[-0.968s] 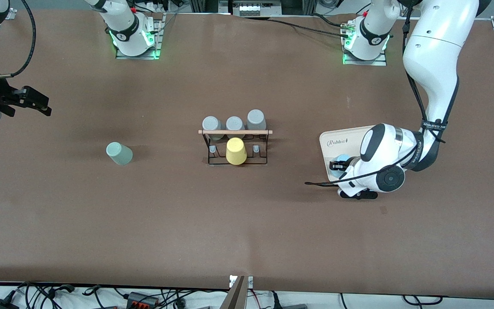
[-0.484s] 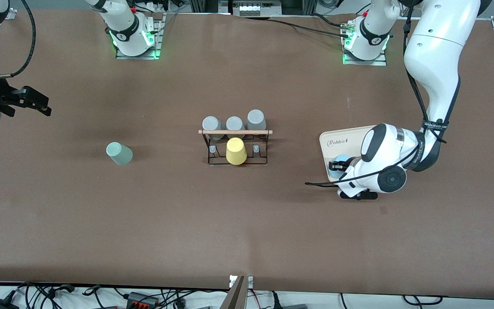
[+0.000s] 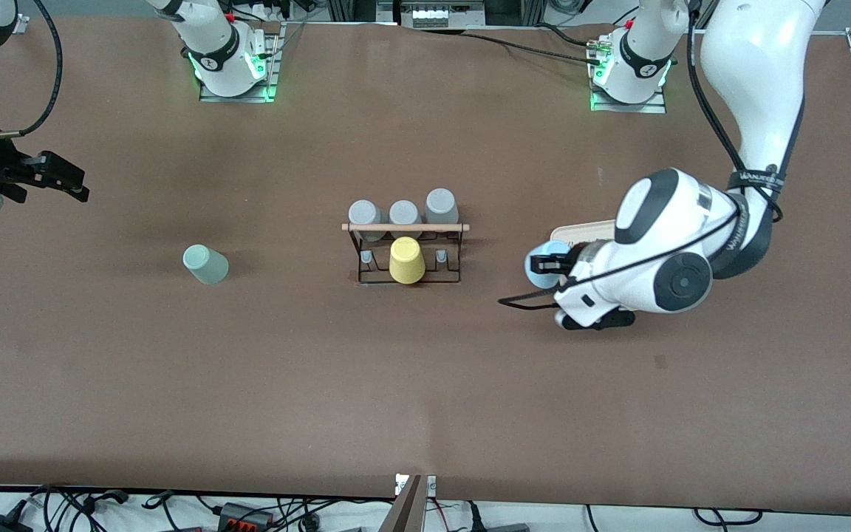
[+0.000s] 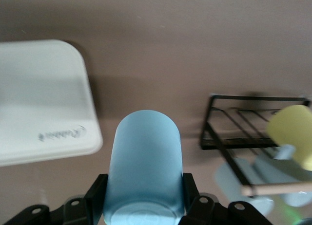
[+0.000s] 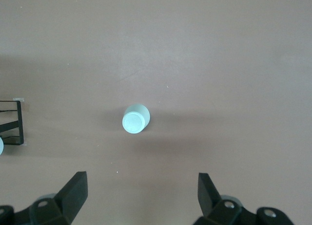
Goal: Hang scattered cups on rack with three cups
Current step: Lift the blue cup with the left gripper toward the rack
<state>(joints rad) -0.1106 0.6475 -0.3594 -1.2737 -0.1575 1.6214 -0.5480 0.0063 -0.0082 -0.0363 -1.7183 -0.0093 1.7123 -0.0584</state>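
Brown tabletop (image 3: 425, 384) is seen open and bare between the rack (image 3: 407, 251) and the left gripper (image 3: 548, 263), which is held in the air over the table just off the edge of a white tray (image 4: 44, 118). The blue cup (image 4: 144, 171) is gripped on both sides by its fingers. The right gripper (image 5: 141, 191) waits at the right arm's end, jaws spread wide, with the mint cup (image 3: 205, 264) standing below it. A yellow cup (image 3: 406, 260) sits on the rack.
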